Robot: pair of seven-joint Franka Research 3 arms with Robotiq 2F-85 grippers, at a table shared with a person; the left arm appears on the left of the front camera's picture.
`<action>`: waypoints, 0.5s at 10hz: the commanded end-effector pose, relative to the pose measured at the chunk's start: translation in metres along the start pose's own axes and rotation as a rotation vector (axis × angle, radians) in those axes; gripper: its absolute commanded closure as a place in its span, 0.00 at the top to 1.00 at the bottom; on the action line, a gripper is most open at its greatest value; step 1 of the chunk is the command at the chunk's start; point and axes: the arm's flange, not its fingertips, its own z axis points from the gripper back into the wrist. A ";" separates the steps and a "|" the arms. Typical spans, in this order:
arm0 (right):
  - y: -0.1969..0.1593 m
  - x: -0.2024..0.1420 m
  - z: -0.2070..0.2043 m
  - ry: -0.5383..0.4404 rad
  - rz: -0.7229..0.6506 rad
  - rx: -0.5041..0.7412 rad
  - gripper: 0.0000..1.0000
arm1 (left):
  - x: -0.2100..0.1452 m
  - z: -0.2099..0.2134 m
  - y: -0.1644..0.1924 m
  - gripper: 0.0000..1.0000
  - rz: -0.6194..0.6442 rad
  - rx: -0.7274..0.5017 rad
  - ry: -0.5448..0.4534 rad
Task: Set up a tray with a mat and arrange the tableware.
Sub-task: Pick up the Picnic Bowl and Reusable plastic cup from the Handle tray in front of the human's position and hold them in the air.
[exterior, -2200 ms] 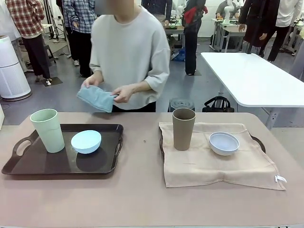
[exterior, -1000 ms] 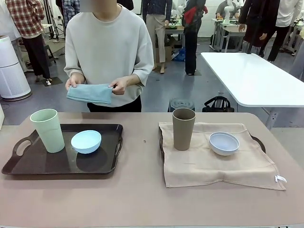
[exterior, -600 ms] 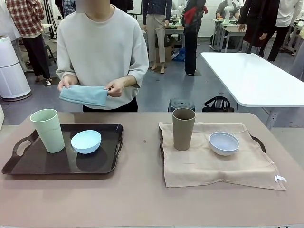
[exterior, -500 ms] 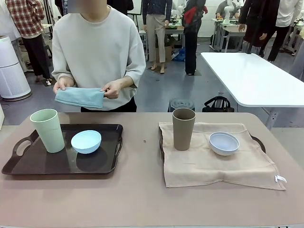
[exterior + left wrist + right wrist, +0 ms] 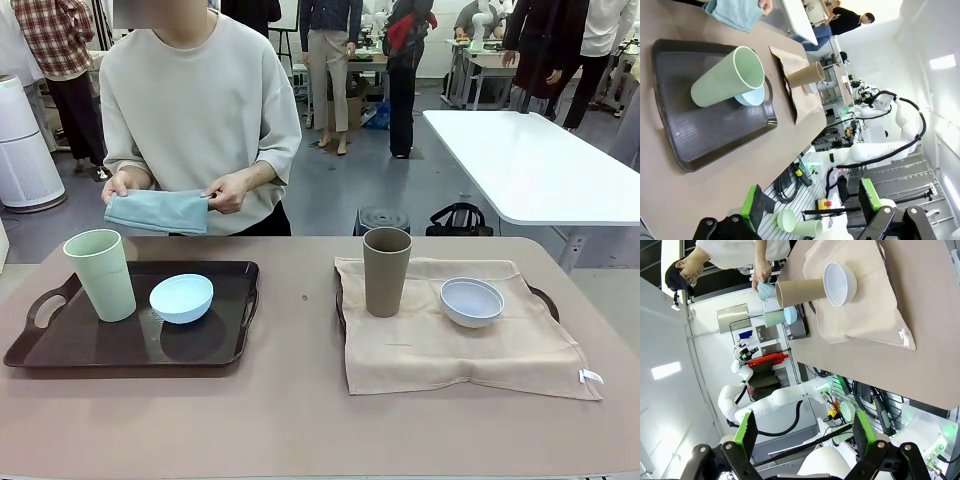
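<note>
Grippers first: the left gripper (image 5: 810, 205) hangs above the table's near edge with its black, green-padded fingers spread wide and nothing between them. The right gripper (image 5: 803, 435) is the same, jaws apart and empty, looking down on its own side of the table.

Below the left arm sits a dark rectangular plastic tray with cut-out handles (image 5: 60, 350), bare of any mat. On it stands the tall pale green tapered cup (image 5: 101, 273), upright, toward the tray's left end. Just beside it, toward the middle, the small light blue round bowl (image 5: 181, 297) rests right way up.

On the right half of the brownish table (image 5: 300, 420) a beige cloth mat (image 5: 450, 355) lies spread, a little rumpled, with a white tag at its near right corner. It covers a second dark tray (image 5: 546, 300), of which only the handle edges peek out at either side. The tall brown tapered cup (image 5: 386, 270) stands upright on the mat's far left part, and the small bluish-white round bowl (image 5: 471, 301) sits right way up near it, to its right, the two apart.

Across the table a person in a pale grey sweatshirt stands behind the bare tray, both hands (image 5: 227, 192) holding a folded blue-green cloth (image 5: 157, 211) in the air, clear of the tabletop.
</note>
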 end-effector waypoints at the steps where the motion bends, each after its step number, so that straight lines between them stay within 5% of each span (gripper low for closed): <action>1: -0.001 -0.001 0.000 0.000 -0.001 0.003 1.00 | -0.001 -0.001 -0.002 1.00 0.020 0.019 -0.006; 5: -0.001 -0.001 0.000 0.000 -0.001 0.003 1.00 | -0.001 -0.001 -0.002 1.00 0.020 0.019 -0.006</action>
